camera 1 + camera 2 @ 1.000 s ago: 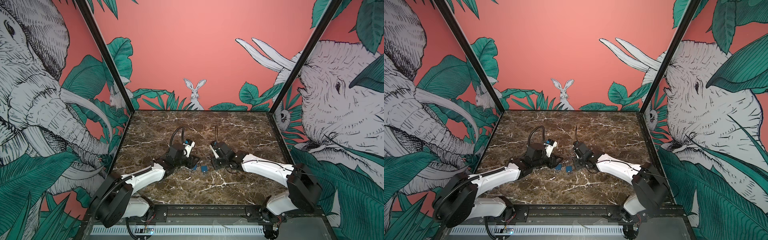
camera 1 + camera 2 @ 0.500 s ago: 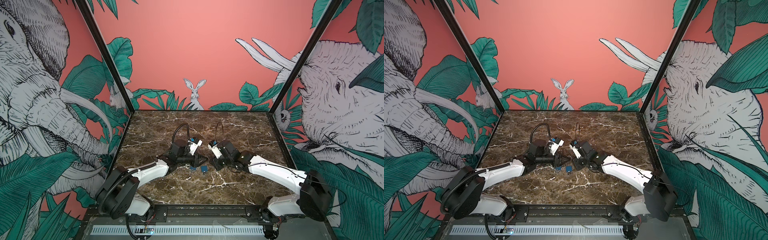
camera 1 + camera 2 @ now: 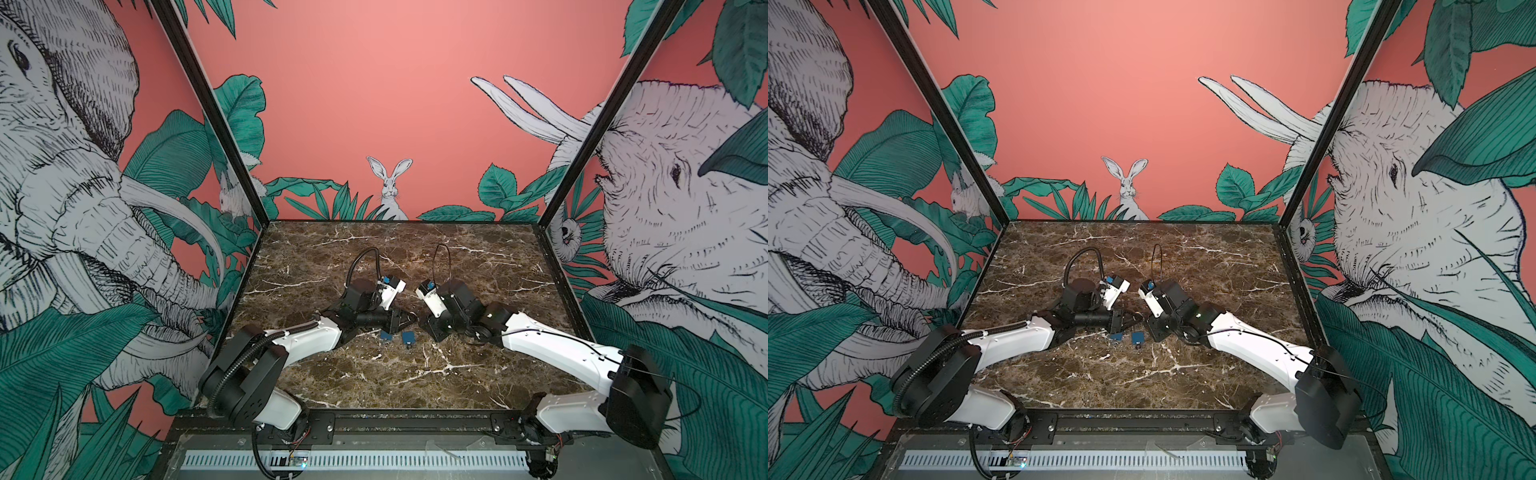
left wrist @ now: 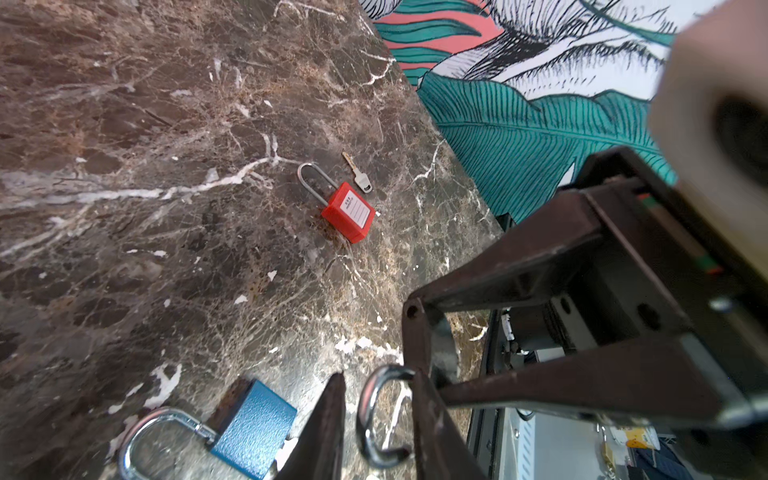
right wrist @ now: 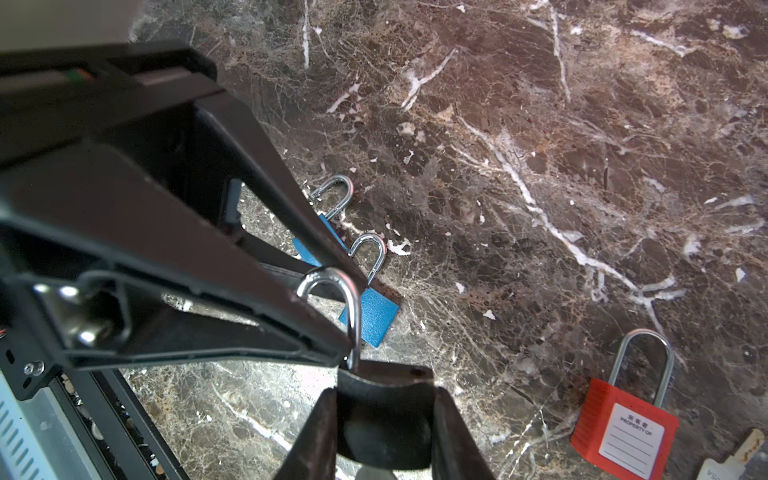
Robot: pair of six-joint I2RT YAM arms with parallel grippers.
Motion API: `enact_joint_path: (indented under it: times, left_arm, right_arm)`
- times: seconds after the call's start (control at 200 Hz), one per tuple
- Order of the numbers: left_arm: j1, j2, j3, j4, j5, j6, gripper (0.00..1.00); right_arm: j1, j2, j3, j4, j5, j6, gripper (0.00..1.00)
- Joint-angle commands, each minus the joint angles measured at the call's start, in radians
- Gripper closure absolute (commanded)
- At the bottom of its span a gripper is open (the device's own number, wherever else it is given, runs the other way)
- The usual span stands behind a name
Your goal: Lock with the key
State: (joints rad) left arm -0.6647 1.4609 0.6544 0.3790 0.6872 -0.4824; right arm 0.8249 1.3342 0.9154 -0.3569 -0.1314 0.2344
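Held padlock (image 5: pixel 330 272): body pinched in my right gripper (image 5: pixel 361 324), shackle now closed on by my left gripper (image 4: pixel 415 349), which has just narrowed, so I judge both ends braced; key (image 4: pixel 357 176): far off both grippers, just beside red padlock (image 4: pixel 349 212), not yet fetched.

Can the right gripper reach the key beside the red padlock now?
Probably not yet: the right gripper is shut on a dark padlock; the key lies uncovered on the table.

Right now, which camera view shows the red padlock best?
The right wrist view: the red padlock lies close, unobstructed, its label readable. The left wrist view shows it whole but smaller, a key beside it. I cannot find it in either top view.
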Motion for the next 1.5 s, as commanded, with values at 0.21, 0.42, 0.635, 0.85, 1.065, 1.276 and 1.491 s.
enact_joint_path:
  times: [0.21,0.42,0.635,0.85,1.065,1.276,1.491]
  left_arm:
    - [0.002,-0.005,0.016,0.094,0.043,-0.061,0.91]
    - [0.002,-0.002,0.017,0.103,0.043,-0.079,1.0]
    - [0.021,-0.036,-0.034,0.198,-0.129,-0.278,1.0]
    - [0.034,-0.118,-0.076,0.26,-0.31,-0.544,1.0]
    - [0.035,-0.19,-0.06,0.255,-0.353,-0.635,1.0]
    - [0.034,-0.191,-0.095,0.35,-0.345,-0.794,1.0]
    - [0.034,-0.169,-0.116,0.471,-0.32,-0.897,1.0]
  right_arm:
    - [0.011,-0.015,0.001,0.055,0.009,-0.007,0.7]
    - [0.008,-0.037,-0.023,0.099,0.038,0.019,0.67]
    - [-0.063,-0.115,-0.107,0.248,-0.003,0.126,0.46]
    - [-0.068,-0.276,-0.218,0.427,0.059,0.076,0.45]
    - [-0.063,-0.297,-0.264,0.595,-0.004,-0.001,0.5]
    - [-0.061,-0.248,-0.34,0.925,-0.051,-0.057,0.53]
    - [-0.061,-0.176,-0.286,0.927,-0.096,-0.11,0.54]
